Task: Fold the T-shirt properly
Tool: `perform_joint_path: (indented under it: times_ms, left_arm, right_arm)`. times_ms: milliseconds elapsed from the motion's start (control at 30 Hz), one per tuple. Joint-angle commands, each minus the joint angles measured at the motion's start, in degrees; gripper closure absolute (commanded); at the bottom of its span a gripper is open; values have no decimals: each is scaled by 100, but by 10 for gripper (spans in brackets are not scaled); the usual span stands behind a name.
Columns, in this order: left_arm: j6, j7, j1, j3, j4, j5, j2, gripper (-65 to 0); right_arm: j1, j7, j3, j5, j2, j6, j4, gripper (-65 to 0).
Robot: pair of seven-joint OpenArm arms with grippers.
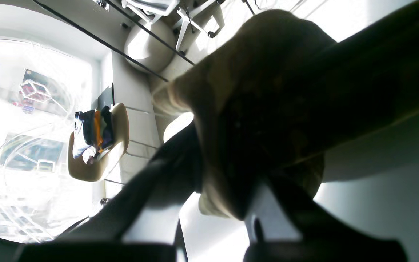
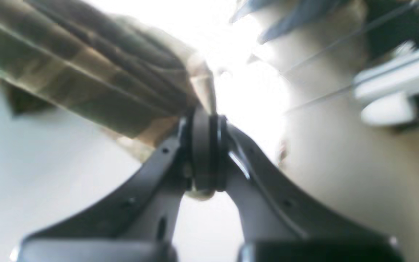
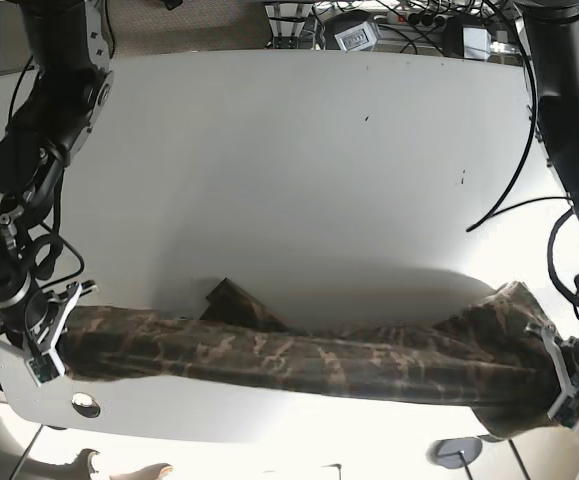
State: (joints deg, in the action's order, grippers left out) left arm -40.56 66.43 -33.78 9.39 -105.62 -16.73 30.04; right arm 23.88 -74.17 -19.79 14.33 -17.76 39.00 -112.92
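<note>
Base view: both grippers clamped on the T-shirt, which is stretched along the counter's near edge.

Your right gripper is closed on one end of the camouflage T-shirt at the near corner of the counter, and the right wrist view shows its pads pressed together on bunched fabric. Your left gripper pinches the other end at the opposite near corner; in the left wrist view cloth fills the space between its fingers. Between them the shirt hangs as a long band along the near edge, with a small flap lying on the counter just behind it. You appear to be mid-lift, holding the shirt taut before laying it down. Next, carry both ends together toward the far edge, keeping tension even so it spreads flat.
</note>
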Motion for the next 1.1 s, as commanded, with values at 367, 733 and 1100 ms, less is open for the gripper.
perform_joint_path:
  times_ms: [367,733,1100]
  left_arm:
    - [56,104,3883,2705,-932,69,-1338,0]
    - [56,-529,5193,3303,-915,113,-1488,-14]
    - [56,-520,5272,3391,-906,-300,-1470,-361]
  right_arm:
    - [-3535,705,-1296,1060,-66,-45,-211,-19]
    - [-4678,925,-1304,1060,374,-28,-202,-109]
    - [-4564,925,-1849,1068,611,100,-228,-636]
